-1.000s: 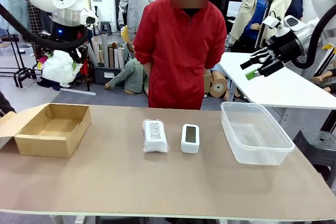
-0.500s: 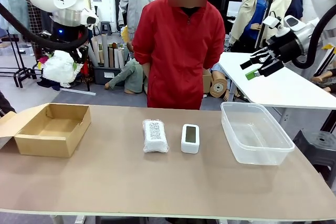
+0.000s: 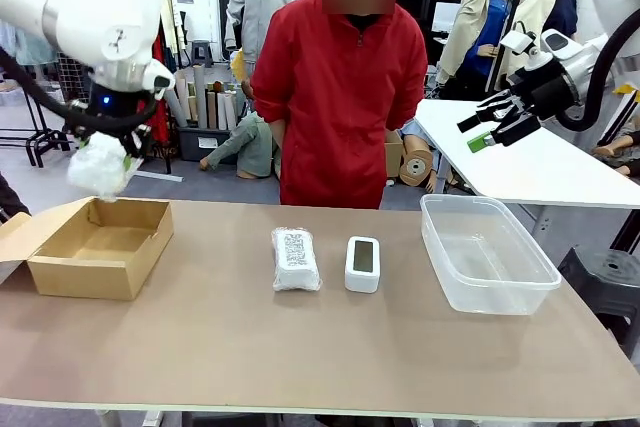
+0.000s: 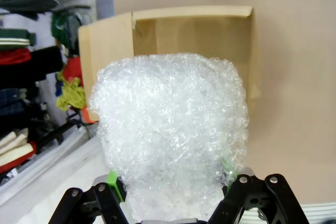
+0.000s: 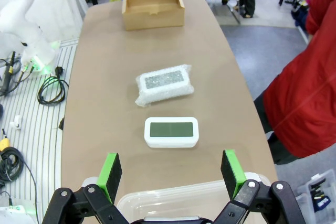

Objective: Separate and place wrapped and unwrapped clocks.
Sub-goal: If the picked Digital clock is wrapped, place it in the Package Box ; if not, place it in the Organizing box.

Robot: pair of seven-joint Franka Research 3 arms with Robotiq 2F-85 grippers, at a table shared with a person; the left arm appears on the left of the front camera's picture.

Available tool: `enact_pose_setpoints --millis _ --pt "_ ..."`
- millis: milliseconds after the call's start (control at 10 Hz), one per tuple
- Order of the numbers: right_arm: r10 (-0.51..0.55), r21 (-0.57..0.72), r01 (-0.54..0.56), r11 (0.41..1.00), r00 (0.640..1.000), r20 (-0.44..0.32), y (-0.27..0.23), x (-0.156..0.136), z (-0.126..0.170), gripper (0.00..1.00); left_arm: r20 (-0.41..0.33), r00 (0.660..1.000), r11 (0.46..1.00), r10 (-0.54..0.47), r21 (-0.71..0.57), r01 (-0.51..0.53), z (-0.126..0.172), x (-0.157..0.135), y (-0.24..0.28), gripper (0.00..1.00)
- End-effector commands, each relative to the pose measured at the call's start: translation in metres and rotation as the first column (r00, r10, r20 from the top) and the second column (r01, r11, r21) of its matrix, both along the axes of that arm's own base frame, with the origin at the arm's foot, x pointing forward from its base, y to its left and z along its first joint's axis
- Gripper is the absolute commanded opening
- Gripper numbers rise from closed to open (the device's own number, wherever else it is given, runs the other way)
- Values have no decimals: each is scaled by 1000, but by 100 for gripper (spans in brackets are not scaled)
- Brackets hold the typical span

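- A long brown table (image 3: pixel 300 357) stands in a cluttered workshop. A person in a red jacket (image 3: pixel 345 97) stands at its far edge, facing the robot.
- An open cardboard box (image 3: pixel 100 247) sits at the table's left end and a clear plastic tub (image 3: pixel 485 252) at its right end.
- Between them lie two of the clocks, side by side and just apart. One is a bubble-wrapped bundle with a dark printed label (image 3: pixel 296 258). To its right is the bare white clock (image 3: pixel 362 264), screen up.
- The left gripper (image 4: pixel 170 174) is clamped on the second bubble-wrapped bundle (image 3: pixel 100 165), its green pads pressed into either side of the wrap (the wrap bulges well past both fingers).
- That bundle hangs in the air over the left part of the box, clear of it. In the left wrist view the box's open inside (image 4: pixel 191 30) lies beyond the bundle.
- The right gripper (image 3: pixel 472 133) hangs high above the tub's far right side. Its jaws are spread wide and nothing is between them.
- In the right wrist view the tub's rim (image 5: pixel 194 198) lies below the fingers, with the bare clock and the labelled bundle beyond it.
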State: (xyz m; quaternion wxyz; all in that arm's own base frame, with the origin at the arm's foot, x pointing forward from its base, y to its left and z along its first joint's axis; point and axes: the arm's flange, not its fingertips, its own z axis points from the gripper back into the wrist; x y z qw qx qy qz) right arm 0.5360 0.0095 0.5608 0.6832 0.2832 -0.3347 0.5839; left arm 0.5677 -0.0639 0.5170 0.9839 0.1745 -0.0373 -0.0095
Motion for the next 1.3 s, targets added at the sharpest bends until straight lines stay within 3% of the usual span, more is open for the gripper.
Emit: enact_pose_setpoints --millis 0,200,500,1200 --pt "2 -3 -2 1000 1000 3 0 0 1 100 85 996 999 -32 20 30 -23 1 23 0" --pt "2 -3 -2 1000 1000 3 0 0 1 100 79 993 996 -88 29 86 -48 9 41 0" --pt "2 -3 -2 1000 1000 3 0 0 1 100 48 996 997 -79 5 79 -71 3 57 0" --pt "2 -3 -2 1000 1000 3 0 0 1 100 37 997 998 -69 5 69 -75 10 49 0"
